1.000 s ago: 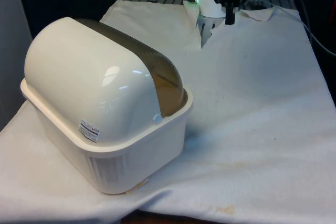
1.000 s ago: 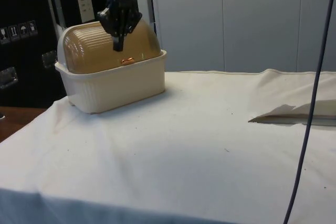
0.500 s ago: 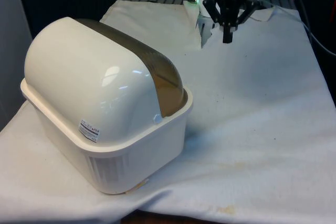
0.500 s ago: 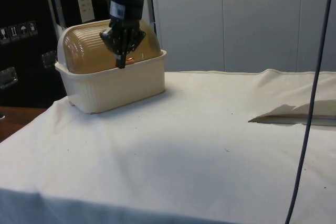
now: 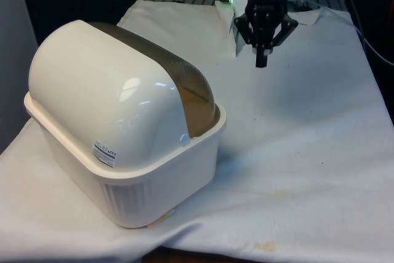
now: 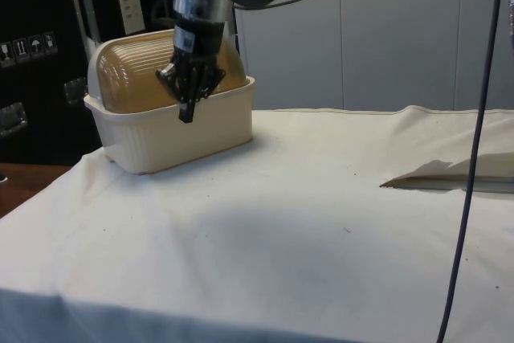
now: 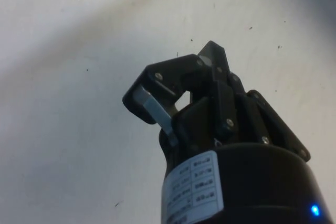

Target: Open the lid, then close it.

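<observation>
Gripper hangs above the white cloth w/ its fingers pressed together, nothing between them; the wrist view shows the same, only bare cloth under the tips. Bread box is the landmark here: it stands near the corner of the table, well apart from the gripper, w/ free cloth between the two. In the front view the box turns its cream back to the camera, so the amber see-through lid faces away, toward the robot's end. In the side view the gripper overlaps the box, but this is only line of sight; no contact can be judged from it. Lid is rolled down, closed, its lower edge sitting at the rim of the tub; a small handle may be at that edge but it is too small to be sure. Long axis of the box runs across the lid's curve, so, in my judgement, the gripper must travel to the box's lid side, approx. at the lower edge, then push up and over the dome. Contents of the box cannot be told; through the amber nothing is clear.
</observation>
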Controlling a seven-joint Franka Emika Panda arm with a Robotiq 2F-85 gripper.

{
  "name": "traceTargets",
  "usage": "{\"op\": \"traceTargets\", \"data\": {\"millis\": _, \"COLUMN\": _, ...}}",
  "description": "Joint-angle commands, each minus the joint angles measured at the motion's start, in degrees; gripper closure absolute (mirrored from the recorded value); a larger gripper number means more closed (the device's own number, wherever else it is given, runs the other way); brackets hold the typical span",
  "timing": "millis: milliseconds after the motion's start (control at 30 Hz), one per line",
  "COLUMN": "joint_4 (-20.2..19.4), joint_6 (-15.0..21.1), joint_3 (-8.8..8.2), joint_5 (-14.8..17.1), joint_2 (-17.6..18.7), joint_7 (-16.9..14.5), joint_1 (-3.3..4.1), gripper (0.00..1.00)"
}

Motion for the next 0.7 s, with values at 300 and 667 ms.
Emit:
{"op": "traceTargets", "data": {"millis": 300, "joint_4": -1.3, "joint_6": 4.3, "joint_3": -2.12, "joint_5": -1.9, "joint_2": 1.1, "joint_7": 1.7, "joint_1": 0.57, "gripper": 1.0}}
{"op": "traceTargets", "data": {"millis": 667, "joint_4": -1.5, "joint_6": 3.9, "joint_3": -1.09, "joint_5": -1.1, "joint_2": 0.9, "joint_7": 0.7, "joint_1": 0.34, "gripper": 1.0}}
